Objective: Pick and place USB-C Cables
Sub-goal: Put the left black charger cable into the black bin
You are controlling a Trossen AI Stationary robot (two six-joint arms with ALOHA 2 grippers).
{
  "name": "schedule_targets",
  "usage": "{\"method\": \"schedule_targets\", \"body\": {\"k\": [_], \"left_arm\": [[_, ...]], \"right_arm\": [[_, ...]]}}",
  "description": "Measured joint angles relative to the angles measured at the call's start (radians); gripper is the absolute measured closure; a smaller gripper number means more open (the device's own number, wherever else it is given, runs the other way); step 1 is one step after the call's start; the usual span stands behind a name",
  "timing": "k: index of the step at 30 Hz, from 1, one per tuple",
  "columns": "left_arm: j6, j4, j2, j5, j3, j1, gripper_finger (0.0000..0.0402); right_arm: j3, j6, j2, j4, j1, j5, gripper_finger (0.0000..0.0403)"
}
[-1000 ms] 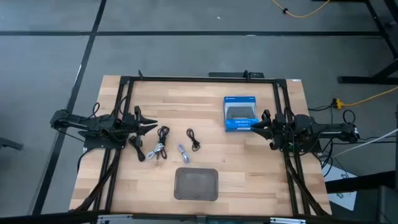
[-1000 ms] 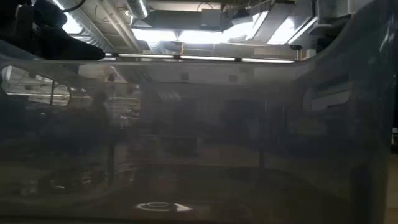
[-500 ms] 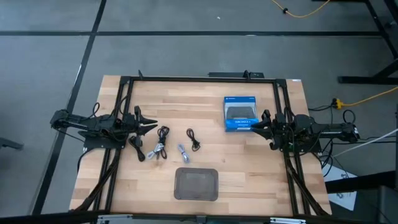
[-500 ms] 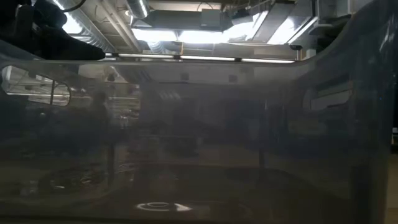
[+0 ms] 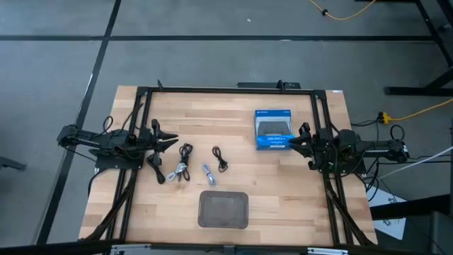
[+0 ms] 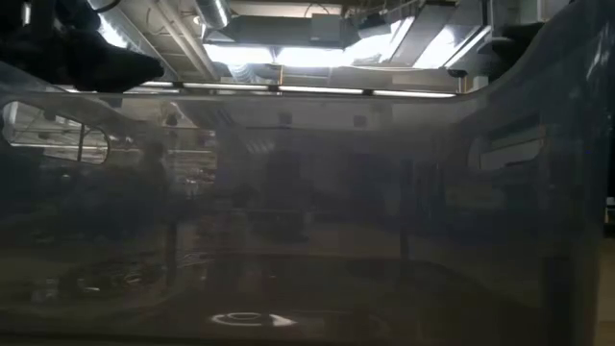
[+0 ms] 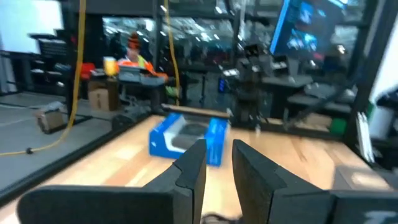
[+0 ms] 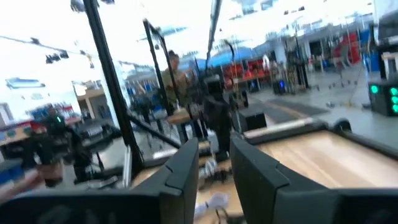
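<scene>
Several small coiled cables lie flat on the wooden table left of centre. Two are thin and black, one is thicker and black, and two are silvery. My left gripper hovers open just left of them, pointing toward the table's right. My right gripper is open at the right side, beside the blue box, pointing toward the table's left. Neither touches anything.
The blue box lies flat, right of centre toward the far edge. A grey tray sits near the near edge, below the cables. Black frame rails run along both sides. A hazy translucent wall fills the low view. People show in the room beyond.
</scene>
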Motion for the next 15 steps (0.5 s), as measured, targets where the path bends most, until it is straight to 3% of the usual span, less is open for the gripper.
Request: {"method": "schedule_targets", "body": {"k": [15], "left_arm": [[-0.104, -0.002, 0.001, -0.025, 0.0, 0.0, 0.0331]], "right_arm": [[0.0, 0.133, 0.0, 0.39, 0.0, 0.024, 0.0305]]}}
